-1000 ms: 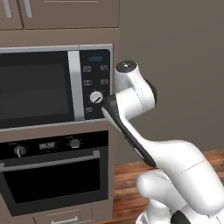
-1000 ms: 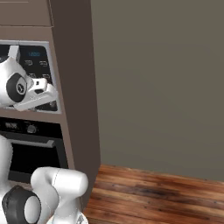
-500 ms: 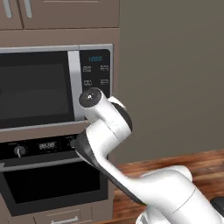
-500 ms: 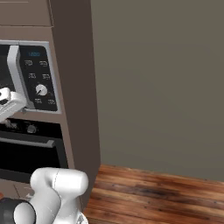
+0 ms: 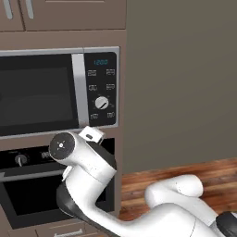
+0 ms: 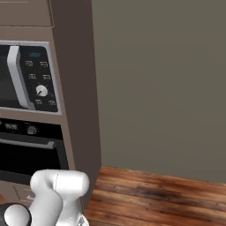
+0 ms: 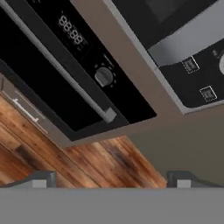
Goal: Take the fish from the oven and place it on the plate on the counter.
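Note:
The oven [image 5: 28, 199] sits under the microwave, its black glass door shut and its long silver handle [image 7: 65, 74] across the top. The hand view rolls it diagonally, showing the oven door [image 7: 39, 87], one knob [image 7: 104, 76] and the display. The fish is hidden behind the shut door. The plate and the counter are out of view. My gripper [image 7: 113, 180] is open, its two fingertips [image 7: 41, 178] wide apart with nothing between them, a short way off the oven's right end. My arm [image 5: 88, 171] bends in front of the oven's right half.
The silver-and-black microwave [image 5: 41, 92] is built in above the oven, its panel [image 6: 39, 79] to the right. A brown cabinet side [image 6: 75, 88] ends the unit. Right of it are a plain grey-green wall [image 6: 167, 79] and wooden floor [image 6: 163, 198].
My arm has swung down from the microwave's panel to the height of the oven. The hand has left the right base view. The oven door has stayed shut.

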Robot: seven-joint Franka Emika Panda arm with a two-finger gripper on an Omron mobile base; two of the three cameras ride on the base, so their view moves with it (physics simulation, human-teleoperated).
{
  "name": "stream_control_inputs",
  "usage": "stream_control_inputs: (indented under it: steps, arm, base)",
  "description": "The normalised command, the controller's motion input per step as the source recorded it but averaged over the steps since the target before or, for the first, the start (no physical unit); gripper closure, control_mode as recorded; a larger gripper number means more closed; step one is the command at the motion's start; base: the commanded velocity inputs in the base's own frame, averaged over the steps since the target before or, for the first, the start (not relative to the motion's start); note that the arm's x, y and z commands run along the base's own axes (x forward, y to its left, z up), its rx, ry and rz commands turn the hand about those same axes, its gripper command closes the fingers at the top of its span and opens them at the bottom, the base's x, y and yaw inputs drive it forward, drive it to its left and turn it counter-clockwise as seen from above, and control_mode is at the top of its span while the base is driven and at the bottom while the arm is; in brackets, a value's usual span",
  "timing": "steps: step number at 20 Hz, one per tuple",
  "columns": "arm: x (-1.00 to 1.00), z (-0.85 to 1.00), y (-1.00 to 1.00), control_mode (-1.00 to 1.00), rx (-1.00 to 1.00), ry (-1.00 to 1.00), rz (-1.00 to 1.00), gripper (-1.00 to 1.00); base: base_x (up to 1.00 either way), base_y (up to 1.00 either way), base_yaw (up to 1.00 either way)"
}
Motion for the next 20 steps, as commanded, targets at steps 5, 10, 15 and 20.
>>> stream_control_inputs:
  steps: [5,10,15,20]
  arm:
    - [0.0,-0.16,0.89,-1.0,-0.13,0.1,0.18,-1.0]
    - [0.23,-0.33,0.42,-1.0,-0.2,0.02,0.29,-1.0]
    - [0.01,-0.5,0.08,-1.0,-0.26,-0.04,0.24,-1.0]
    - [0.0,-0.81,0.0,-1.0,-0.17,-0.1,0.13,-1.0]
  base:
    - [0.0,0.0,0.0]
    - [0.0,0.0,0.0]
    - [0.0,0.0,0.0]
    - [0.0,0.0,0.0]
